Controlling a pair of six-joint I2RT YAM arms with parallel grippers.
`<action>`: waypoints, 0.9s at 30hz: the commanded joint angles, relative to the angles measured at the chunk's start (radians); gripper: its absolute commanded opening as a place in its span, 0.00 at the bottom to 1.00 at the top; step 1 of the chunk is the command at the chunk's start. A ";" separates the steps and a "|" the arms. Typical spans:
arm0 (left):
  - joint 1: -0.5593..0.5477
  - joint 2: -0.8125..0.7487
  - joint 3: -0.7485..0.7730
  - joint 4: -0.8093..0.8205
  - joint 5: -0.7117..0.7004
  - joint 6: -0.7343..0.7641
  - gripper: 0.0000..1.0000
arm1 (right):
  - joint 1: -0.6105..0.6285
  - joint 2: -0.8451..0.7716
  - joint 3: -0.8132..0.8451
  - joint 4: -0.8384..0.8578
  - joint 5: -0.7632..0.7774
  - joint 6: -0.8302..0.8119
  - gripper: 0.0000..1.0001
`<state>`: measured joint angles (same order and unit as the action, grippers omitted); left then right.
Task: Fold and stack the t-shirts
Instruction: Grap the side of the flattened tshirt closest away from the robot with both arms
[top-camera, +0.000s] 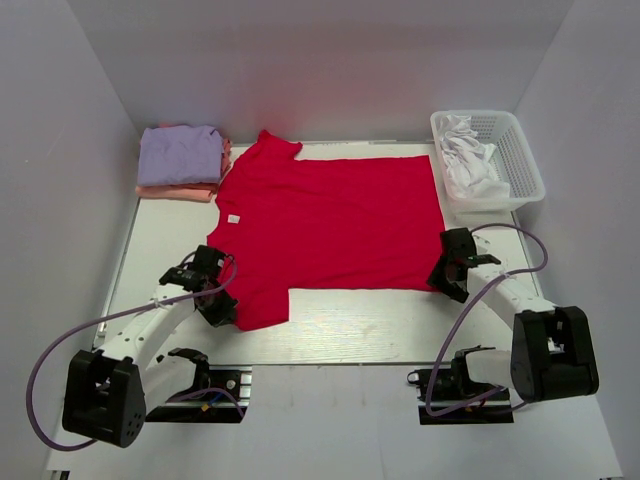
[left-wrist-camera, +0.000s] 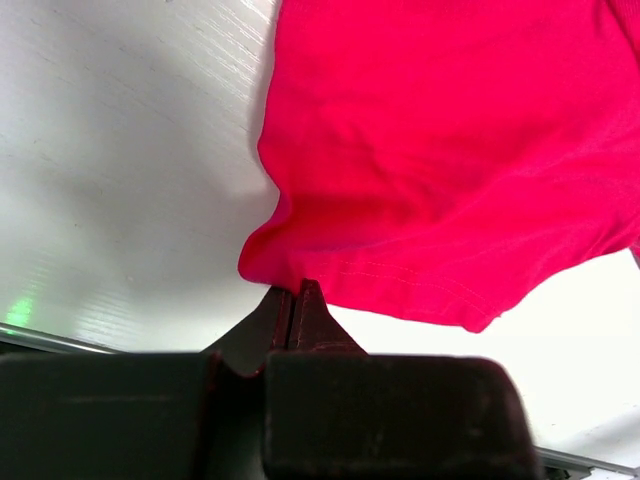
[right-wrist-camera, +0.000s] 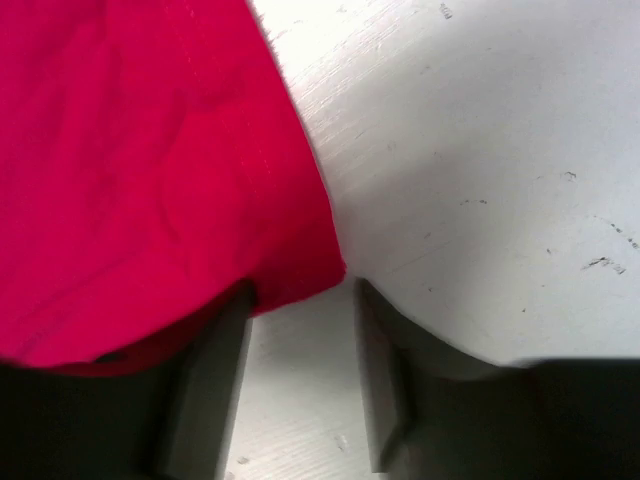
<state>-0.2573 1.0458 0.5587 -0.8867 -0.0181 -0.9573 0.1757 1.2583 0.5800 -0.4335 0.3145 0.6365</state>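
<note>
The red t-shirt (top-camera: 330, 215) is lying flat across the counter (top-camera: 350, 325). Stretched low toward the near edge, the left gripper (left-wrist-camera: 293, 298) is clenching its sleeve hem; the right gripper (right-wrist-camera: 300, 310) is straddling the hem corner, released.

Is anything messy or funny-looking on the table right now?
Nothing is spilled or broken. The red shirt lies flat, except its near sleeve, which is bunched where the left gripper pinches it. The white cloth in the basket is crumpled, not folded.
</note>
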 joint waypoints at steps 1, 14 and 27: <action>-0.002 -0.006 0.040 -0.006 -0.011 0.017 0.00 | -0.008 0.015 -0.023 0.056 -0.037 0.003 0.47; -0.002 -0.156 0.040 -0.163 0.131 0.002 0.00 | -0.001 -0.138 -0.078 -0.034 -0.044 -0.006 0.00; -0.002 -0.195 0.101 -0.058 0.190 0.006 0.00 | 0.008 -0.255 -0.088 -0.050 -0.158 -0.037 0.00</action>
<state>-0.2577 0.7998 0.6132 -1.0378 0.1314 -0.9688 0.1783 0.9733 0.4400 -0.4957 0.1776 0.6209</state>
